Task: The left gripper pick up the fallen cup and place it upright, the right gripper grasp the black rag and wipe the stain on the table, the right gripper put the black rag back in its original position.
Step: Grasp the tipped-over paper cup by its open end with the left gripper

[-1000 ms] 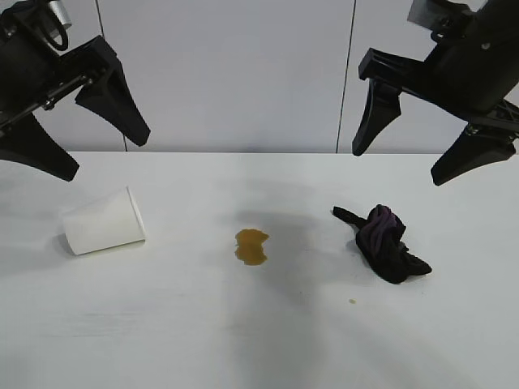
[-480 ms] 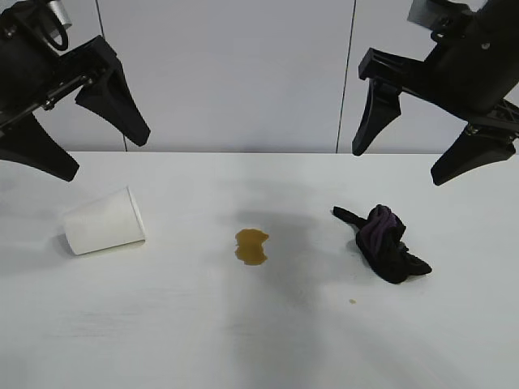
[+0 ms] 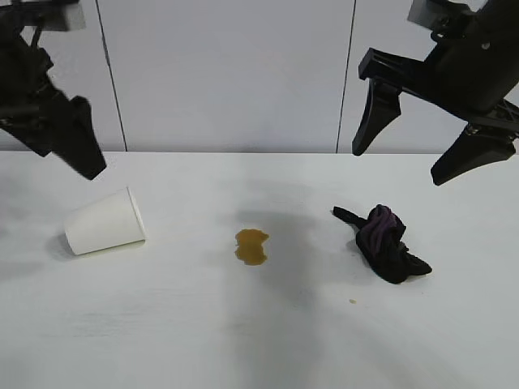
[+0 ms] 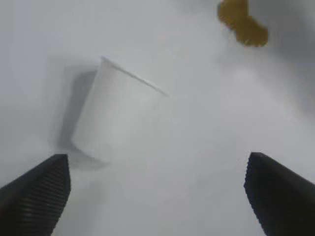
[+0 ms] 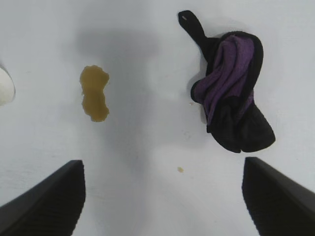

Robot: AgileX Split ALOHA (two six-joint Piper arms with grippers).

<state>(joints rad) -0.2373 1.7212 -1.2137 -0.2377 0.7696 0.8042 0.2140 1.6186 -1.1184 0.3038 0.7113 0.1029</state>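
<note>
The white paper cup [image 3: 104, 221] lies on its side at the left of the white table [image 3: 162, 324], rim toward the centre. My left gripper [image 3: 81, 154] hangs open just above and behind it; in the left wrist view the cup [image 4: 115, 118] lies beyond the open gripper [image 4: 157, 196]. The amber stain [image 3: 251, 246] is at the table's centre and shows in both wrist views [image 4: 243, 24] [image 5: 93, 93]. The black rag [image 3: 388, 241] with purplish folds lies at the right. My right gripper [image 3: 399, 162] hovers open high above the rag [image 5: 231, 93], empty [image 5: 162, 201].
A tiny brown speck [image 3: 352, 301] lies in front of the rag, also in the right wrist view [image 5: 180, 169]. A grey panelled wall [image 3: 243, 73] stands behind the table. The cup's rim [image 5: 4, 86] just shows in the right wrist view.
My left gripper has turned about its wrist and dropped lower toward the cup. The right gripper, cup, rag and stain have not moved.
</note>
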